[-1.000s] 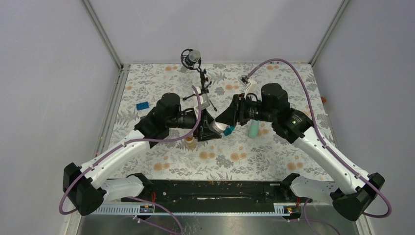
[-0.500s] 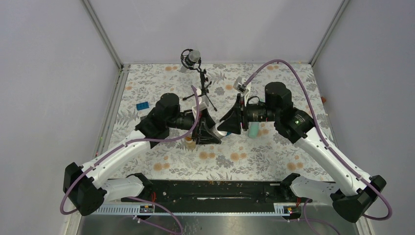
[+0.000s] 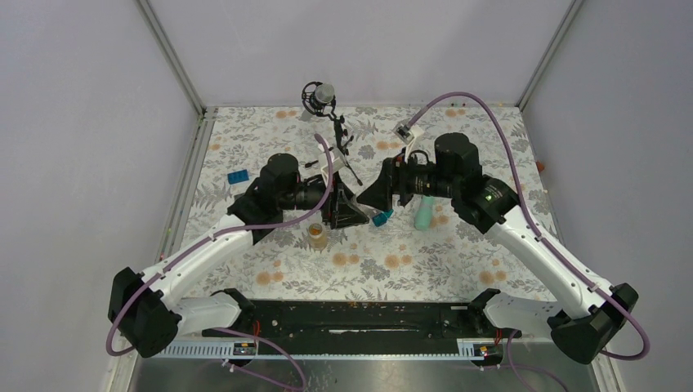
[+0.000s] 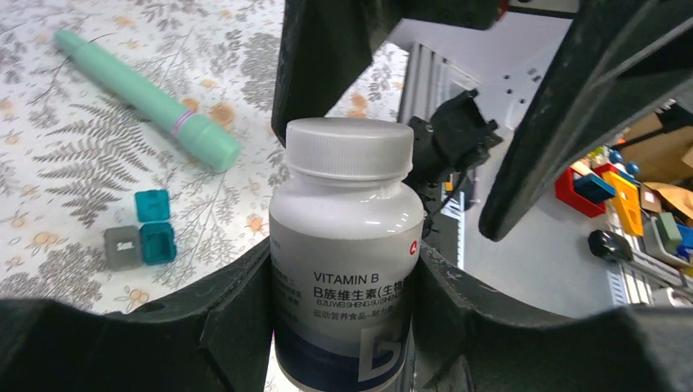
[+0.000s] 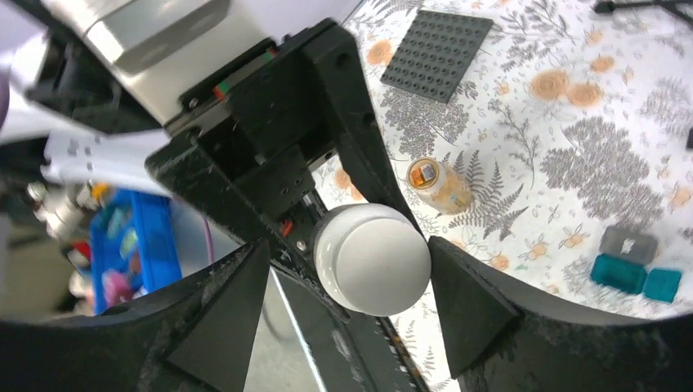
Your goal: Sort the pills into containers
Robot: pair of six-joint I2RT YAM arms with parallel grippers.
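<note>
Two grippers meet mid-table: left gripper (image 4: 343, 273) clamps the white vitamin bottle (image 4: 347, 237), right gripper (image 5: 372, 261) spread wide beside its cap (image 5: 372, 257). Pills (image 5: 441, 186) in the jar (image 3: 317, 237) at eight o'clock, mint tube (image 3: 423, 214) at three.

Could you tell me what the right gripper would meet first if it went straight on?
Most likely the white cap of the vitamin bottle that the left gripper holds, though depth is unclear.

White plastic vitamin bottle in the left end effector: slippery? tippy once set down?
White plastic vitamin bottle: glossy round wall, so it may twist in the left end effector. Tall and narrow, so probably tippy standing. Opaque, so its weight is anyone's guess.
</note>
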